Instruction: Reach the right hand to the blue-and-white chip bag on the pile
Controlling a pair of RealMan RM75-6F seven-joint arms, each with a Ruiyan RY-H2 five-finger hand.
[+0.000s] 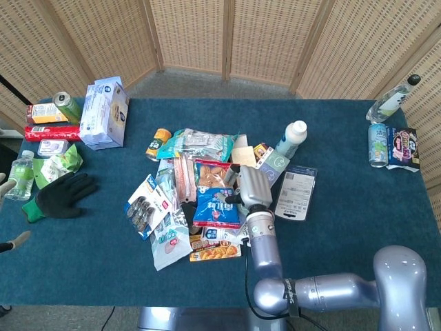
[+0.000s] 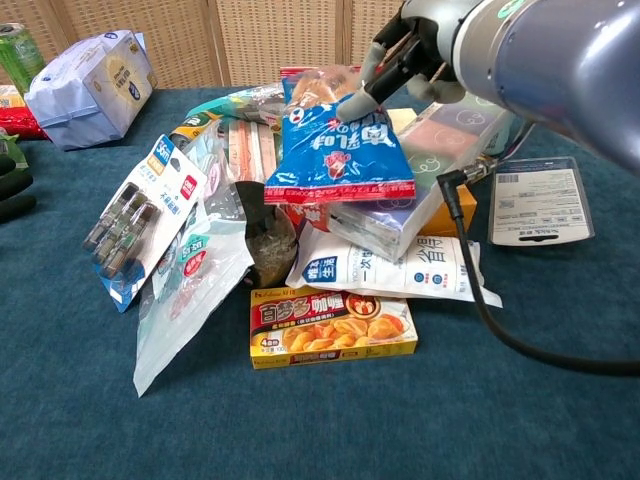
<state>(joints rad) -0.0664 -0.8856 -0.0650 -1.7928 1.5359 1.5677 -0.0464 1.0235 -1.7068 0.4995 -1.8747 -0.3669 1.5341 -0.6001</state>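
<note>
blue-and-white chip bag (image 2: 340,150) lifted off the pile, pinched by the right robot hand (image 2: 400,62).

Setting: woven screen standing behind a blue-carpeted table.
A folding wicker screen (image 1: 227,38) of tan woven panels in wooden frames is closing off the far side and angling in at both ends. Grey floor (image 1: 207,81) is showing at its foot. The table (image 1: 331,148) is wearing dark teal carpet-like cloth under even, diffuse light.
</note>
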